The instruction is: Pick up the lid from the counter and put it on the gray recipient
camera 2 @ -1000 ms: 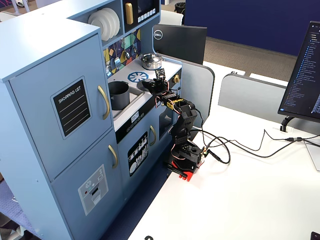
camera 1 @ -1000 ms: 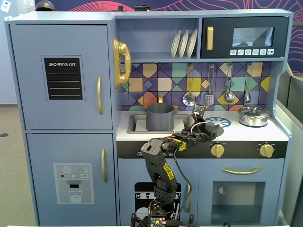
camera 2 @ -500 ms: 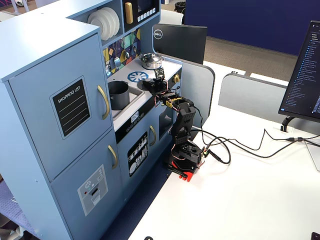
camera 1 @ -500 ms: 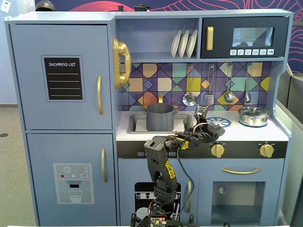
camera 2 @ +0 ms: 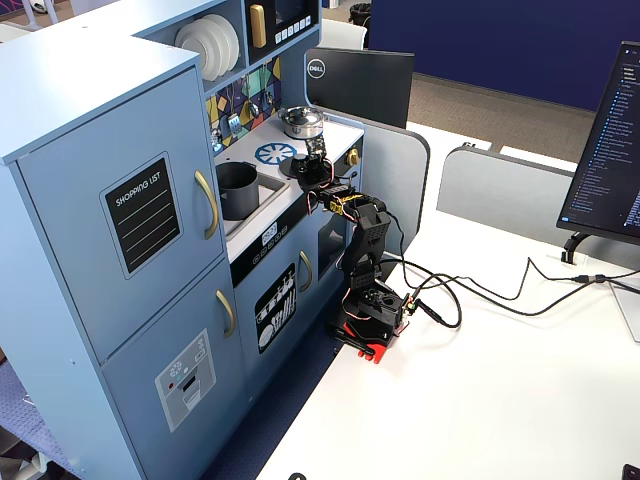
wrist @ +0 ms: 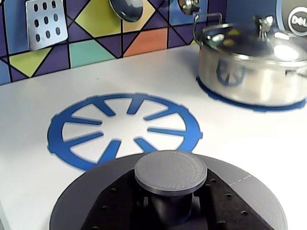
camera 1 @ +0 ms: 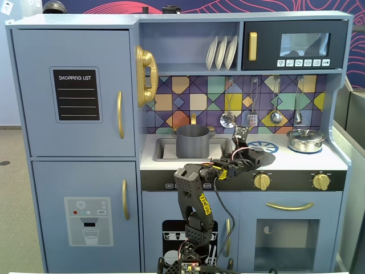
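The dark gray matte lid (wrist: pixel 91 196) fills the bottom of the wrist view, its round knob (wrist: pixel 170 171) in the middle. My gripper (wrist: pixel 170 208) is shut on the knob's stem, with black fingers (wrist: pixel 120 206) on either side. The lid overlaps the near edge of the blue burner ring (wrist: pixel 72 129); I cannot tell whether it touches the counter. In a fixed view the gripper (camera 1: pixel 246 153) holds the lid (camera 1: pixel 255 154) just right of the gray pot (camera 1: pixel 193 141), which stands open in the sink. Another fixed view shows the pot (camera 2: pixel 237 190) and the gripper (camera 2: pixel 312 170).
A shiny silver pot with its own lid (wrist: pixel 249 67) (camera 1: pixel 305 140) stands on the right burner. Utensils (camera 1: pixel 228 119) hang on the tiled wall behind. The gold faucet (camera 1: pixel 193 119) rises behind the gray pot. The white counter (wrist: pixel 240 143) lies around the burner ring.
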`<action>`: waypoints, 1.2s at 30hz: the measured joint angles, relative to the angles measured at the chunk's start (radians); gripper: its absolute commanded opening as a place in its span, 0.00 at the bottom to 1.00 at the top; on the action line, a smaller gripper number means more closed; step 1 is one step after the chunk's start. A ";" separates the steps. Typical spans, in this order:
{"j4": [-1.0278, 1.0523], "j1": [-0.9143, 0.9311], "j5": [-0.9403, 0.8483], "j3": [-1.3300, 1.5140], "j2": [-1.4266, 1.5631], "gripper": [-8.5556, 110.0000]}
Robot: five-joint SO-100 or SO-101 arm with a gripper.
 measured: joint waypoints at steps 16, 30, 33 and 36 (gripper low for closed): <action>0.279 -0.193 0.035 -0.354 0.101 0.07; 0.417 -0.471 0.012 -0.333 0.255 0.07; 0.425 -0.515 0.006 -0.296 0.278 0.07; 0.425 -0.532 -0.012 -0.259 0.295 0.07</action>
